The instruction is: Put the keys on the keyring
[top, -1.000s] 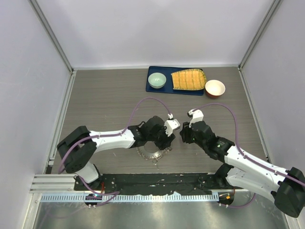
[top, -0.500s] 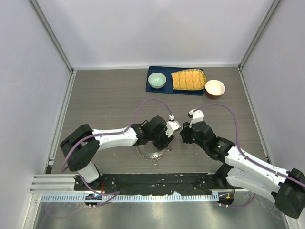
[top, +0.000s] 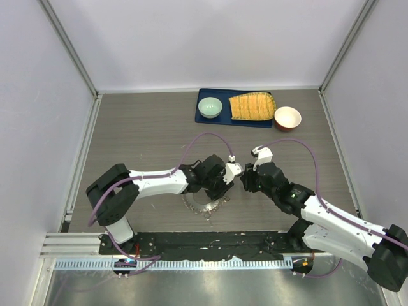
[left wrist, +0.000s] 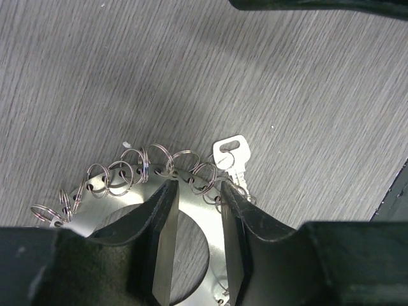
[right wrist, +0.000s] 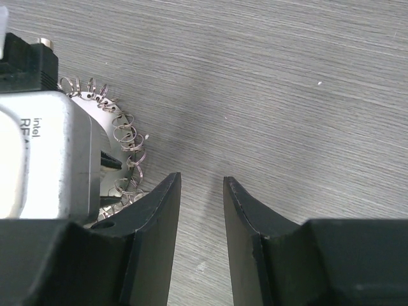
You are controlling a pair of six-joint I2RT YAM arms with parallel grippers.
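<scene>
The keyring (left wrist: pixel 131 182) (top: pixel 203 204), a flat grey metal disc fringed with small wire rings, lies on the table and shows under the left arm. A small silver key (left wrist: pixel 231 155) lies at its far rim, touching one of the small rings. My left gripper (left wrist: pixel 196 188) hovers over that rim, open, its narrow gap straddling the small rings beside the key. My right gripper (right wrist: pixel 201 182) is open over bare table just right of the keyring (right wrist: pixel 121 137), with nothing between its fingers. In the top view both grippers, left (top: pixel 227 185) and right (top: pixel 244 183), nearly meet, and the key is hidden.
A blue tray (top: pixel 220 121) at the back holds a pale green bowl (top: pixel 210 106) and a yellow ribbed mat (top: pixel 252 106). A red-rimmed bowl (top: pixel 287 118) stands to its right. The left wrist's camera housing (right wrist: pixel 38 159) fills the left of the right wrist view.
The left arm's elbow has shifted right and its wrist has edged over the keyring's rim, with the jaws narrowing. The right arm has not moved.
</scene>
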